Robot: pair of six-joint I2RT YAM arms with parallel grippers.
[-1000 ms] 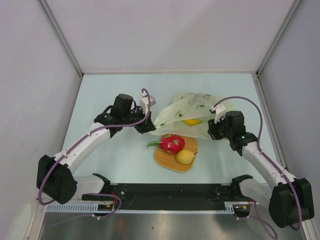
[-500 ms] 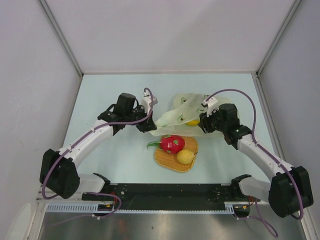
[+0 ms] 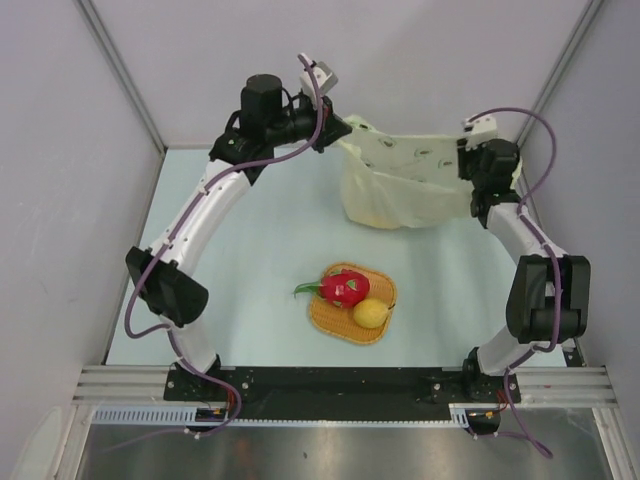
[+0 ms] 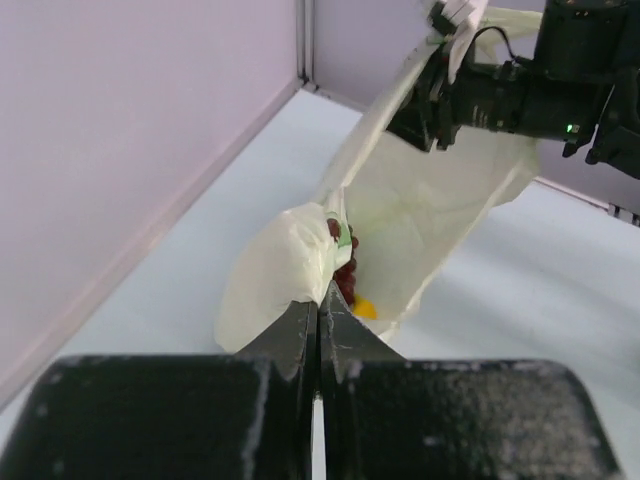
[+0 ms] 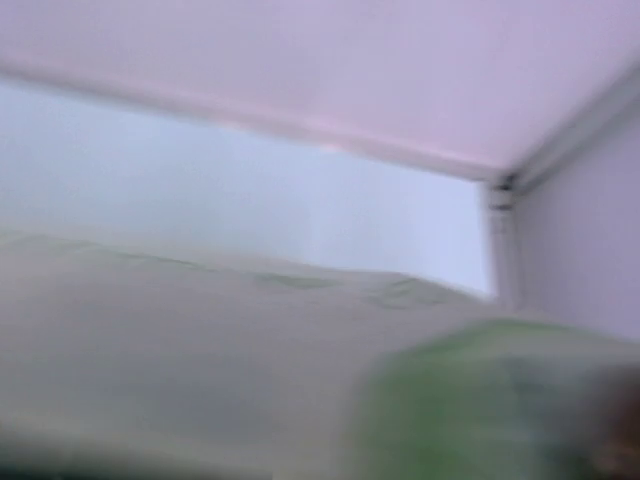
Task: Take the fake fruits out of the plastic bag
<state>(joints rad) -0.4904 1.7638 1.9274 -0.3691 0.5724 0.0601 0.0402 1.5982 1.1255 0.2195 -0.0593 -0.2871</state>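
- The L arm is reaching up and far, and the left gripper (image 3: pixel 340 134) is clenching the left top edge of the plastic bag (image 3: pixel 400 185). In the left wrist view its fingers (image 4: pixel 300 335) are pressed together with the thin film pinched between them.
- The right gripper (image 3: pixel 468 166) is part open inside the bag's mouth, pushing the opposite side outward. Its jaws are not showing clearly, but the bag is hanging from it and pulled taut, so I am judging it pressing against the film, not clamped on it. The right wrist view is too blurred to help.
- The bag is hanging in the air between both grippers, over the far part of the table (image 3: pixel 250 250), w/ its mouth stretched wide, prob. so the contents are sliding down and becoming reachable or ready for tipping out.
- Inside, the grape bunch (image 4: pixel 346 270) and a yellow fruit (image 4: pixel 364 308) are sitting at the lowest part of the bag; from above only the yellow is showing through the film.
- The dragon fruit (image 3: pixel 345 288) and the pear-like fruit (image 3: pixel 371 313) are lying already on the orange mat (image 3: pixel 322 316), touching each other, well apart from the bag.
- So approx. half of the task is done; two fruits are waiting inside.
- Risk: thin film is slipping or tearing easily under such tension.
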